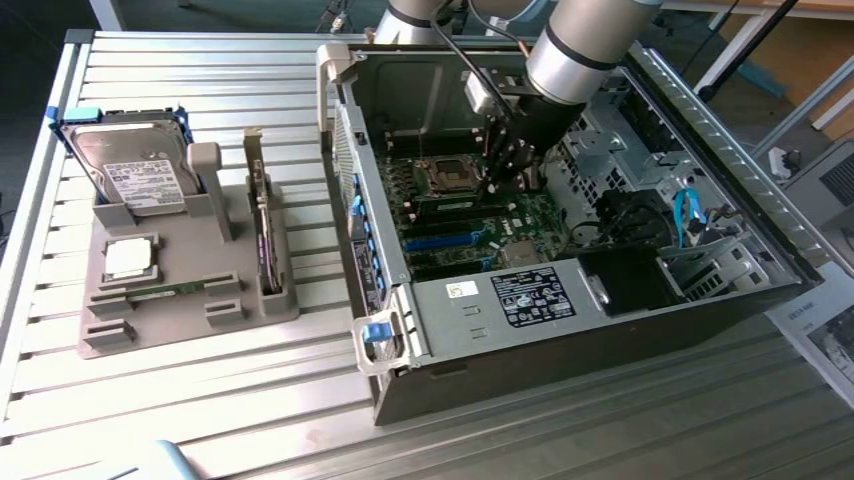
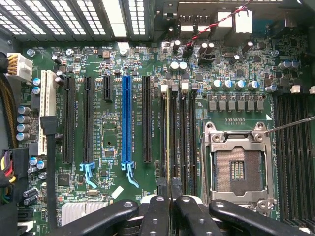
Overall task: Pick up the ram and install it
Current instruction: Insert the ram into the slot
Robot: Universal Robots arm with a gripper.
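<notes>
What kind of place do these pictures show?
Probably a robotics lab bench for computer assembly: an open computer case lies on a slatted metal table, a robot arm reaches into it, and a grey holder beside it keeps a hard drive.

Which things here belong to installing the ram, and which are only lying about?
Job: gripper, shut on the ram; memory slots on the motherboard; open case.

Lying about: hard drive, processor, upright card and a second ram, all in the grey tray outside the case.
</notes>
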